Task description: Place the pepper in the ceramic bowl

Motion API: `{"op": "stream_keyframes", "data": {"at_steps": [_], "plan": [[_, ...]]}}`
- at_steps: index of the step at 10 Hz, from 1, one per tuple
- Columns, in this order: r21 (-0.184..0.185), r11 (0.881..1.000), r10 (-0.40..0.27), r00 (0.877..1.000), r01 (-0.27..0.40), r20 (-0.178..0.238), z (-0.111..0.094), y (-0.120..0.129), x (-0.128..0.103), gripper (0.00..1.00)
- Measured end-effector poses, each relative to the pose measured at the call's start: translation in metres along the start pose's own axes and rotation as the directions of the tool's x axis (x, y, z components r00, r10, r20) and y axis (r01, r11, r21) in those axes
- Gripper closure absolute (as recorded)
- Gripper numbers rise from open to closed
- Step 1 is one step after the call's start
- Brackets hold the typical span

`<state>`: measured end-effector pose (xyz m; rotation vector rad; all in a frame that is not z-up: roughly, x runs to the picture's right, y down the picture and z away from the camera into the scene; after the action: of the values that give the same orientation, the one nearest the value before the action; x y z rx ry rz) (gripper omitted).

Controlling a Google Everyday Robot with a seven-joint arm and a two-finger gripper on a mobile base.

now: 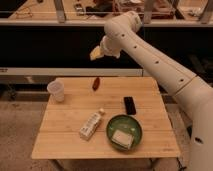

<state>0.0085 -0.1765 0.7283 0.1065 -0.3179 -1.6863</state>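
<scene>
Camera view shows the pepper point(95, 83) lying on the far part of the desk point(60, 135), a little left of the middle of the frame. It is small, dark and free on all sides.

The ceramic bowl point(108, 132) stands in the lower middle, near the front edge and well apart from the pepper. A pale square block point(122, 138) already lies inside it. Between pepper and bowl lie a black phone point(129, 105), to the right, and a white bottle point(91, 125) on its side, to the left. A plastic cup point(56, 90) stands at the left, near the pepper.

The pincer point(97, 52) hangs in the upper middle of the frame, above the pepper and clear of the desk. Its fingers are spread wide and hold nothing.

I judge that the step in hand is the approach. To do it well, the pincer should come down straight over the pepper, with the fingers across its narrow width. It should go low enough to catch so thin a thing, but not press on the wood.
</scene>
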Motion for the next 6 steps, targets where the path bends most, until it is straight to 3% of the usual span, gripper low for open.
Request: {"op": "stream_keyframes", "data": {"at_steps": [2,3,6], "plan": [[-0.003,1.0,-0.001,1.0,0.001,0.006,0.003,0.0,-0.001,0.21],[-0.009,1.0,-0.001,1.0,0.001,0.03,0.021,0.001,-0.006,0.21],[-0.017,1.0,0.025,0.994,-0.023,0.11,0.127,-0.007,-0.024,0.21]]}}
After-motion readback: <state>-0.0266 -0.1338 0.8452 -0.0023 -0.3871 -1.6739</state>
